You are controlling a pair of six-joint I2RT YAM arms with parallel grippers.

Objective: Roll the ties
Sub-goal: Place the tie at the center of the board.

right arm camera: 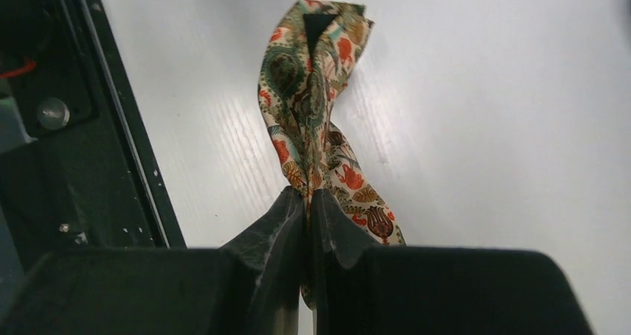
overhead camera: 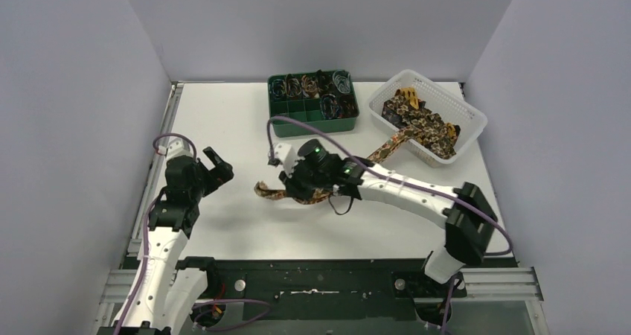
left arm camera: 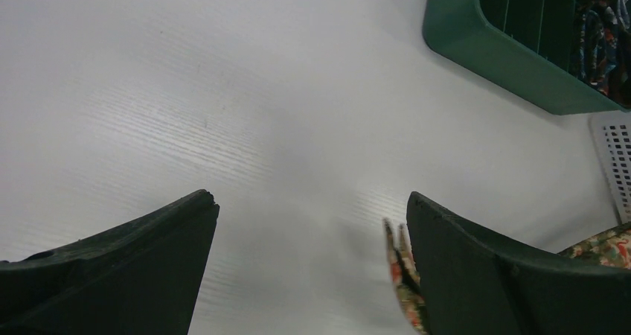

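right claw clamped on a tie, left claw wide apart

we're over the worktop point(overhead camera: 223, 119), and the right claw point(right arm camera: 309, 197) has its two fingers pressed together on a tie point(right arm camera: 312, 89). in the wrist view the fabric is pinched right at the tips. above them it rises in a twisted fold with an open loop at the top, and a second layer trails off to the right of the fingers. from above, that tie lies mid-worktop under the claw, one end curling out to the left.

over to the left claw point(left arm camera: 309, 197): fingers spread wide, nothing between them, bare worktop below. it sits well apart from the right one, and we catch a tip of the floral print just inside its right finger.

far right, a white basket point(overhead camera: 465, 108) holds a heap of ties point(overhead camera: 424, 123), with one strip point(overhead camera: 391, 145) spilling over its near rim toward the right arm. we cannot tell whether that strip is the one being gripped, since the arm covers the stretch between. beside the basket, a green tray point(overhead camera: 312, 127) with compartments.
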